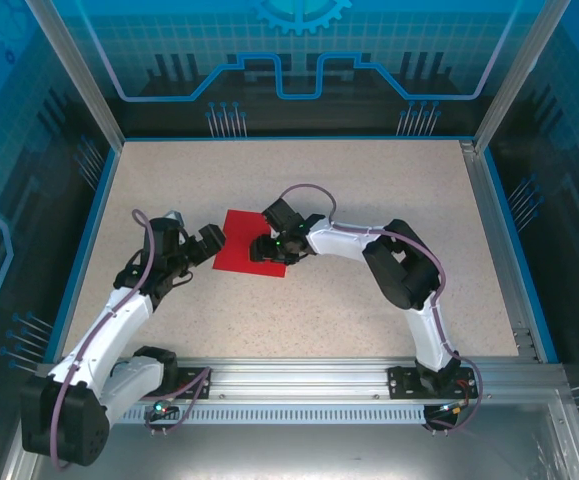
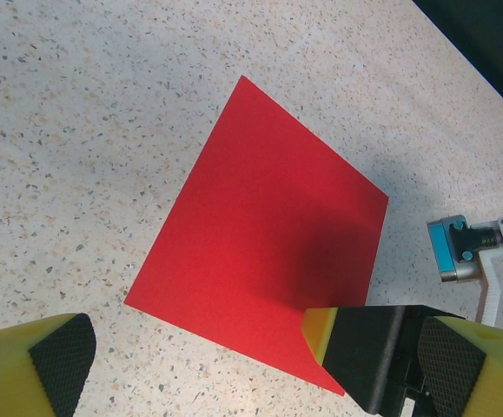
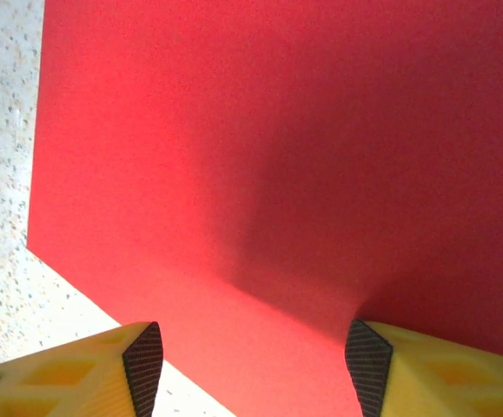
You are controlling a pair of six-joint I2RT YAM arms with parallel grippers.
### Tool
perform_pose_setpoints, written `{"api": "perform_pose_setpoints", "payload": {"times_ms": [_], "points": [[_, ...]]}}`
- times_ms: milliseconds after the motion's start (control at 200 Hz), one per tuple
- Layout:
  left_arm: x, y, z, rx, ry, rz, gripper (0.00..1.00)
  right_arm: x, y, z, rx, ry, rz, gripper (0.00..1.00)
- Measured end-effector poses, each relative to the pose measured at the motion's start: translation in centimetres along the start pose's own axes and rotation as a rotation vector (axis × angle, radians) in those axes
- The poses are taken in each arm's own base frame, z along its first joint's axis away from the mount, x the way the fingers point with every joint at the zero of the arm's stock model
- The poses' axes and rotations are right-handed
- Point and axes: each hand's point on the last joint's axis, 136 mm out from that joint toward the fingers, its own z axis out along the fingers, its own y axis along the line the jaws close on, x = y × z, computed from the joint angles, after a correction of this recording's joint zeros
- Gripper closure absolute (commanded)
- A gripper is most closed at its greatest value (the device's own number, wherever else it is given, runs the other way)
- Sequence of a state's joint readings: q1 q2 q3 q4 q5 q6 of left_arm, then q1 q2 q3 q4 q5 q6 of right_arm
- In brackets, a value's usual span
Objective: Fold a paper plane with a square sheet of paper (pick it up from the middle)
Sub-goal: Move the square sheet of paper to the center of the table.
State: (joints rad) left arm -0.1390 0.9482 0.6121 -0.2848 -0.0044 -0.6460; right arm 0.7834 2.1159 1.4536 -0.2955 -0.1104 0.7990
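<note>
Currently on hand, item by item.

Item: square sheet of paper. Bright red, lying flat, with no crease to be seen. It sits on the speckled tabletop a little left of centre, between the two arms and turned at a slant to the table's edges. Judged: folding not yet begun.

Item: right end effector. It is over the right part of the sheet, pointing left. In its wrist view the jaws stand apart with bare red paper between them and nothing clamped. The pads sit low to the surface. One appears to touch the sheet where a faint ridge or shadow runs out from it; whether the paper is lifting there cannot be told. The placement looks deliberate. A thin sheet lying flat gives no edge to seize, so straddling its interior suits pinching it up from the middle.

Item: left end effector. It is at the sheet's left edge, jaws at full spread and empty. Its wrist view looks across nearly the whole square. Judged: a waiting post, close enough to steady or receive the paper.
</note>
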Motion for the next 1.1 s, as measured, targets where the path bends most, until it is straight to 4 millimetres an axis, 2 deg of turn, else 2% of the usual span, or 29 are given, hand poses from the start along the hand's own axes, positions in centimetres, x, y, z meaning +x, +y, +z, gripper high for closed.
{"api": "perform_pose_setpoints", "payload": {"times_ms": [100, 190, 405, 530, 690, 860, 965, 1030, 1100], "points": [[0.1, 0.0, 0.0, -0.001, 0.001, 0.003, 0.01, 0.2, -0.6, -0.2, 0.025, 0.005, -0.041, 0.38], [0.0, 0.0, -0.1, 0.002, -0.001, 0.016, 0.01, 0.6, -1.9, -0.8, 0.058, 0.011, -0.078, 0.38], [0.4, -0.5, -0.3, 0.037, 0.012, 0.076, 0.01, 3.1, -8.4, -4.9, 0.144, 0.039, -0.122, 0.37], [1.2, -0.7, 0.1, 0.069, 0.033, 0.08, 0.01, 4.5, -10.7, -6.7, 0.185, 0.076, -0.149, 0.36], [1.3, -1.3, 0.1, 0.108, 0.039, 0.082, 0.01, 4.7, -10.2, -7.6, 0.195, 0.091, -0.187, 0.32], [0.8, -2.0, 0.1, 0.138, 0.022, 0.071, 0.01, 1.7, -6.5, -8.2, 0.202, -0.008, -0.207, 0.33], [1.0, -2.1, 0.1, 0.147, 0.035, 0.048, 0.01, 0.2, -5.4, -6.7, 0.229, -0.036, -0.187, 0.34], [1.2, -2.2, 0.3, 0.151, 0.049, 0.032, 0.01, 0.1, -6.1, -5.3, 0.26, -0.026, -0.16, 0.34], [1.7, -2.2, 0.6, 0.153, 0.073, 0.023, 0.01, 1.0, -7.6, -3.8, 0.298, 0.009, -0.129, 0.34]]}}
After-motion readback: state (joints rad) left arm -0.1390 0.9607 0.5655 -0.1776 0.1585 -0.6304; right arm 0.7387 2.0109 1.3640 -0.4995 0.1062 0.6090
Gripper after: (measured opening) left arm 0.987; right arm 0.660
